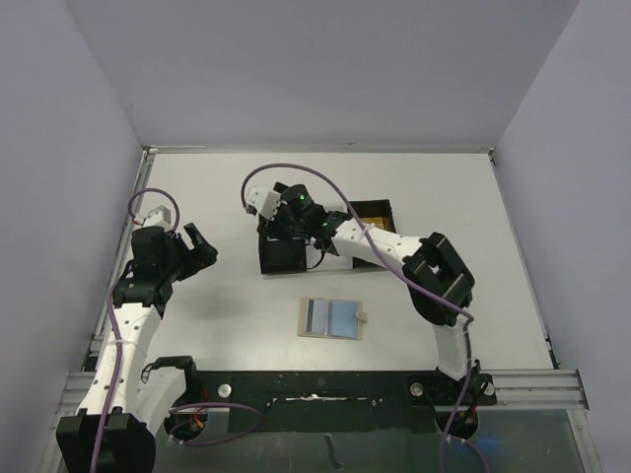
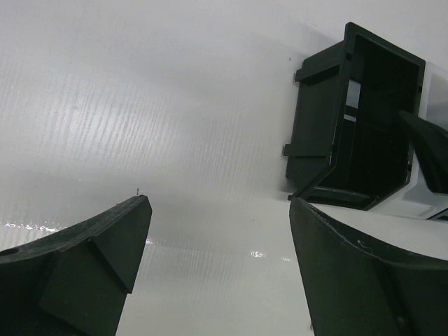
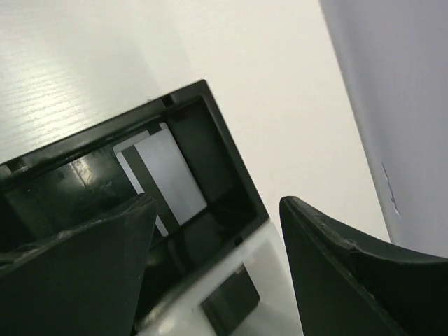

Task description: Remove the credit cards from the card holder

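Note:
The card holder (image 1: pixel 332 318) lies open on the table, tan with two blue-grey panels facing up, and no gripper is near it. Beyond it stands a black tray (image 1: pixel 281 256). My right gripper (image 1: pixel 279 229) hangs over that tray, open. In the right wrist view two pale credit cards (image 3: pixel 170 173), one with a dark stripe, lie flat inside a tray compartment (image 3: pixel 210 133), and the right gripper (image 3: pixel 217 234) has nothing between its fingers. My left gripper (image 1: pixel 202 246) is open and empty, left of the tray. In its wrist view the left gripper (image 2: pixel 220 213) faces bare table with the tray (image 2: pixel 350 119) at upper right.
The tray's far-right compartment (image 1: pixel 373 210) has something yellow lying in it. The right arm's forearm (image 1: pixel 385 246) stretches across the table behind the card holder. Grey walls (image 1: pixel 59 148) enclose the white table (image 1: pixel 217 315) on three sides.

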`<state>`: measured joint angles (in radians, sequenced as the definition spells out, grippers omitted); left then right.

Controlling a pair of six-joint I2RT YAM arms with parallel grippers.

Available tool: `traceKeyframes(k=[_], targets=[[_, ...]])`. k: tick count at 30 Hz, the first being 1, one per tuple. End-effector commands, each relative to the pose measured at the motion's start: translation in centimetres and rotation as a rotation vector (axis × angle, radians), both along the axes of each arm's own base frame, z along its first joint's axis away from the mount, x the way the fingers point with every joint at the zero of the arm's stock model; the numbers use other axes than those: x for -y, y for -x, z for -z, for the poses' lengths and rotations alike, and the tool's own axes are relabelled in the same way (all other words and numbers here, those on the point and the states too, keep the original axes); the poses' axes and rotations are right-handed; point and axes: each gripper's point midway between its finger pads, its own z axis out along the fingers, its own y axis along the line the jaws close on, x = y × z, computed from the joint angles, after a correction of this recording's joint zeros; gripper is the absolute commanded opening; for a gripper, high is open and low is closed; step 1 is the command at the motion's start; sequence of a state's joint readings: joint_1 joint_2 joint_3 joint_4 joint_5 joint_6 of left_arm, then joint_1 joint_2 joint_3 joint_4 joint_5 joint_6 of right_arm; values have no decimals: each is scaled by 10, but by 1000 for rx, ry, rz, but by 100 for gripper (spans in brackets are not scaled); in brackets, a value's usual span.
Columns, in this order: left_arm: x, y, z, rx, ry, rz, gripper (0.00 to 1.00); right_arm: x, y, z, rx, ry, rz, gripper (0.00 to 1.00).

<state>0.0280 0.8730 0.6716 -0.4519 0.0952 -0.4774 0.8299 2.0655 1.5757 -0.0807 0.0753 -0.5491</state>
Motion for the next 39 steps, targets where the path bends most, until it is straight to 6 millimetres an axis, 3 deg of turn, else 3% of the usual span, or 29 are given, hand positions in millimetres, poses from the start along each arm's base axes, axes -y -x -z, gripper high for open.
traceKeyframes(k=[1, 3, 5, 10, 12, 14, 21, 25, 32, 39], targets=[[4, -12, -17, 82, -1, 41, 80, 24, 1, -118, 134, -383, 176, 72], [8, -12, -17, 88, 11, 61, 80, 45, 16, -141, 123, -507, 235, 73], [14, -12, -17, 94, 27, 96, 80, 66, 32, -147, 72, -630, 324, 73], [36, -14, -20, 117, 88, 218, 78, 115, 80, -124, -132, -884, 501, 80], [50, -13, -27, 145, 121, 290, 76, 132, 95, -107, -268, -995, 607, 87], [69, -7, -21, 143, 184, 360, 75, 143, 108, -89, -413, -1068, 665, 80], [161, 28, -18, 97, 399, 599, 71, 138, 160, -51, -839, -1185, 738, 76], [200, 46, -9, 49, 404, 683, 69, 128, 185, -17, -998, -1157, 798, 65], [224, 66, 36, -107, 426, 701, 56, 110, 214, 16, -1092, -1040, 858, 53], [231, 71, 47, -145, 437, 707, 51, 105, 225, 40, -1167, -974, 897, 47]])
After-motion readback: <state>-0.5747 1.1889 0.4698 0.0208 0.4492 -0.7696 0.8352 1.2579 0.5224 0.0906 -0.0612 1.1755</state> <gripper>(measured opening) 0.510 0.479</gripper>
